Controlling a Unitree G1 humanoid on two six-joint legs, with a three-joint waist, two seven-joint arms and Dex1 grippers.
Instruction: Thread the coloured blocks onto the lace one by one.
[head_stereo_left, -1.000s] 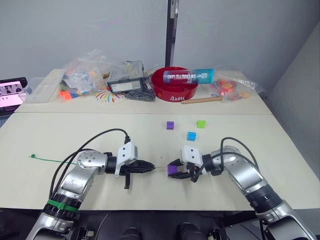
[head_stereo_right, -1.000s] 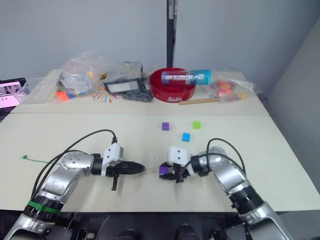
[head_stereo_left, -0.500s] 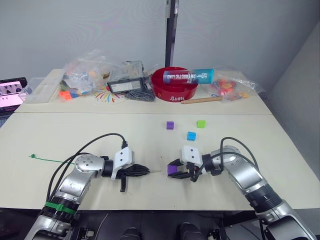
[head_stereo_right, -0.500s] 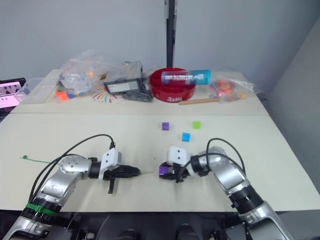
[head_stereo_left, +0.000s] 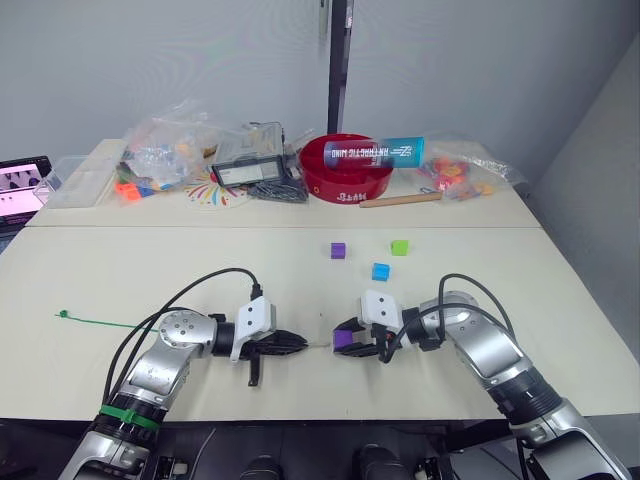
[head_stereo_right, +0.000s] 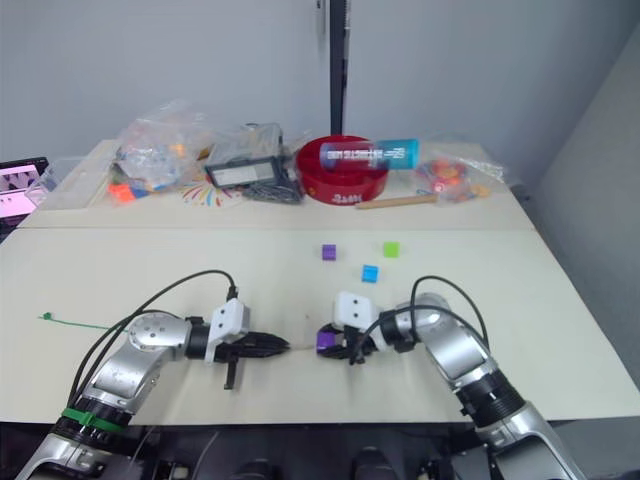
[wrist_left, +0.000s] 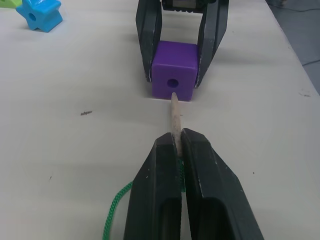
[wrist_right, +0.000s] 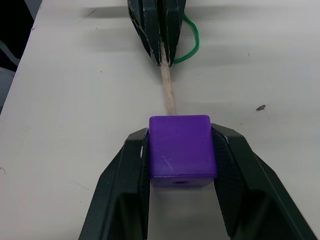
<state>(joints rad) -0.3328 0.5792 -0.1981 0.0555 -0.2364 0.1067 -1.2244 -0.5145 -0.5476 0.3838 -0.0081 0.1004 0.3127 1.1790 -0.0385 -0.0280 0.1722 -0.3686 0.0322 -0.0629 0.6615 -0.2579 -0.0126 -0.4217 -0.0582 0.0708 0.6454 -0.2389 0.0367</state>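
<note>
A purple block (wrist_left: 173, 76) sits on the table with my right gripper (head_stereo_left: 344, 340) shut on its two sides. My left gripper (wrist_left: 178, 137) is shut on the lace (head_stereo_left: 100, 321), and the lace's pale stiff tip (wrist_left: 174, 115) points at the block. The tip touches the block's face right at the lower edge of its hole. Behind my left gripper the green lace trails left to its knot (head_stereo_left: 63, 314). Three loose blocks lie farther back on the table: purple (head_stereo_left: 339, 251), light green (head_stereo_left: 400, 247) and blue (head_stereo_left: 381, 271).
On the back table stand a red bowl (head_stereo_left: 350, 168) with a teal can (head_stereo_left: 375, 152) across it, plastic bags of toys (head_stereo_left: 165, 150), a wooden stick (head_stereo_left: 402, 200) and a tablet (head_stereo_left: 20, 185) at the far left.
My left gripper drew back a little, then came forward again, so the lace tip now meets the purple block at its hole. The right gripper and its block stayed put.
</note>
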